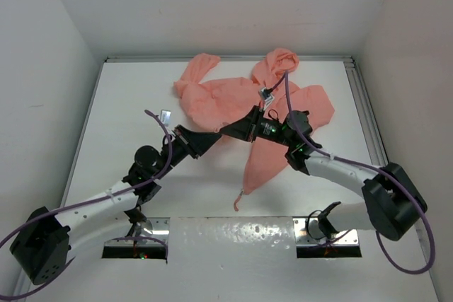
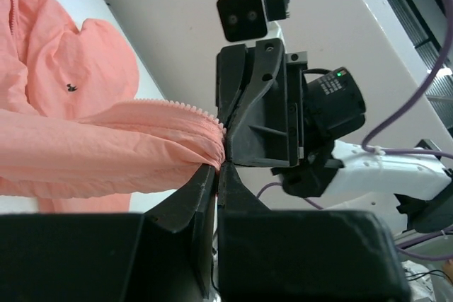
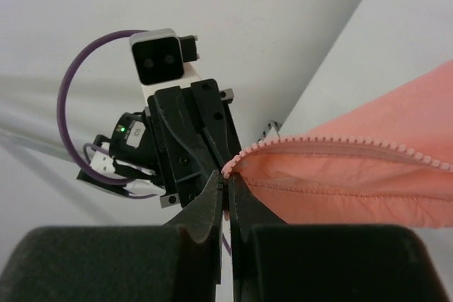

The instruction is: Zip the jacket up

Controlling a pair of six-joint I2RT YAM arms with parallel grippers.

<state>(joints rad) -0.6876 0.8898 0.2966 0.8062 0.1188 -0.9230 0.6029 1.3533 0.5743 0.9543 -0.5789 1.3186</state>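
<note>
the jacket point(image 1: 219, 100) lies on the table point(image 1: 127, 118) toward the far side, hood at the back wall, one panel trailing toward the near edge. the left gripper point(image 2: 218, 169) pinches gathered fabric beside the zipper teeth point(image 2: 185, 107). the right gripper point(image 3: 226, 183) meets it tip to tip, fingers pressed together on the toothed edge.

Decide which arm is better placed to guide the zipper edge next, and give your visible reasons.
Probably the right. The right tool pinches the end of the zipper teeth on the jacket, with the row in clear view. The left tool clamps bunched cloth just under the teeth.
</note>
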